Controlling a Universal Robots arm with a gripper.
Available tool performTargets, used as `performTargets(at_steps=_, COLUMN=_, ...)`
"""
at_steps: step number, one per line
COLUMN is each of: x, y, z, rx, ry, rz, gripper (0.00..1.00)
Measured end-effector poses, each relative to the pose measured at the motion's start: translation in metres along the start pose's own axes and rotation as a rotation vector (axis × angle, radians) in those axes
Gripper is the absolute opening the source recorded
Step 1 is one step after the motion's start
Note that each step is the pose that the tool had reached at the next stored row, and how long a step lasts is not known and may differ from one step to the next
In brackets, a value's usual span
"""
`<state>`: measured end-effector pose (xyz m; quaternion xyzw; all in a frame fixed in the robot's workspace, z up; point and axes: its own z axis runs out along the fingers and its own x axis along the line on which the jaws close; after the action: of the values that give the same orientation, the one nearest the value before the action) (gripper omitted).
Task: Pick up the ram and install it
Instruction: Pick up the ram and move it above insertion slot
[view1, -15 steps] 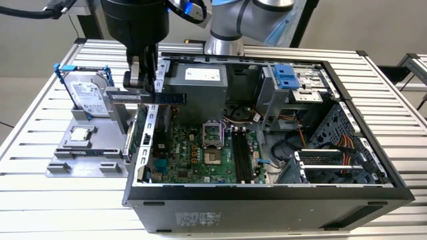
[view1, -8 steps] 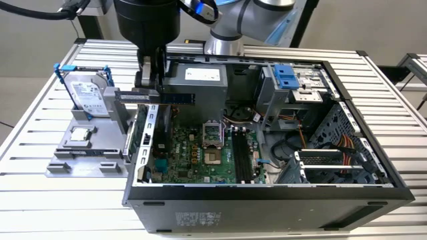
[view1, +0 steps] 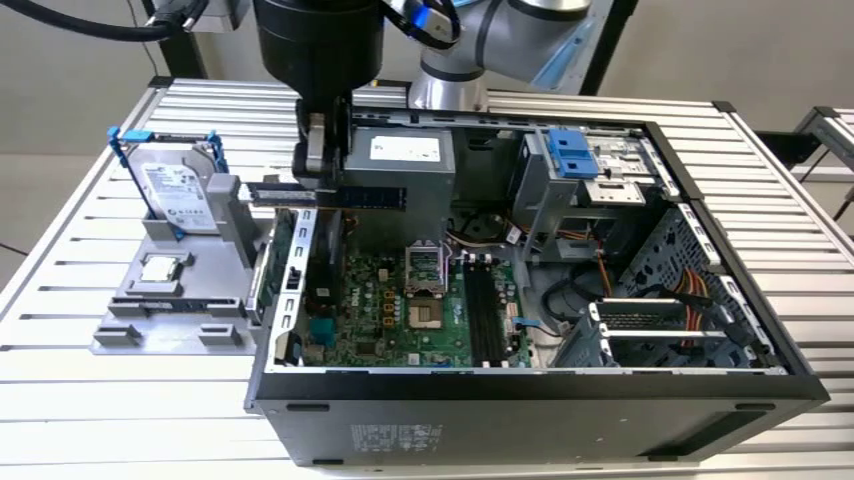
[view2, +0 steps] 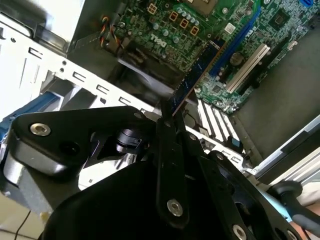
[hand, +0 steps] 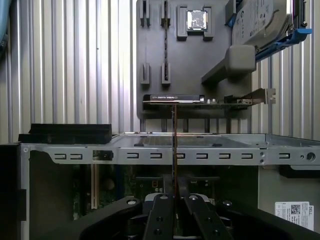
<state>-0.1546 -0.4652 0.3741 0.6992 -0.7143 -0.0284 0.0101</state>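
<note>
One ram (view1: 363, 197) stick sits level in the gripper (view1: 316, 180), jaws clamped on it, over the case (view1: 534, 400) wall at the exterior view's left; done well, I judge, it travels untilted and ends in line with the slots (view1: 483, 310)

1. Upper centre of the exterior view: the arm (view1: 487, 45) runs out past the top edge, its upper links unseen.
2. Just below it, the gripper (view1: 318, 182) covers the middle of the ram (view1: 376, 197); both ends stick out.
3. In the first wrist view the ram (hand: 174, 132) shows edge-on as a thin line, chips untellable, its held middle buried between the fingers (hand: 161, 217).
4. The hard drive (hand: 260, 22) is clipped by that frame's edge.
5. The motherboard (hand: 127, 186) sits in shadow behind the case wall (hand: 150, 156); its slots cannot be made out.
</note>
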Motion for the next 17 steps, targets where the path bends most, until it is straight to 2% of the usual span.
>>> performTargets(at_steps=17, x=-0.0007, y=-0.0314, z=-0.0017, rx=0.0000, ry=-0.0001, rz=0.000, gripper=0.00)
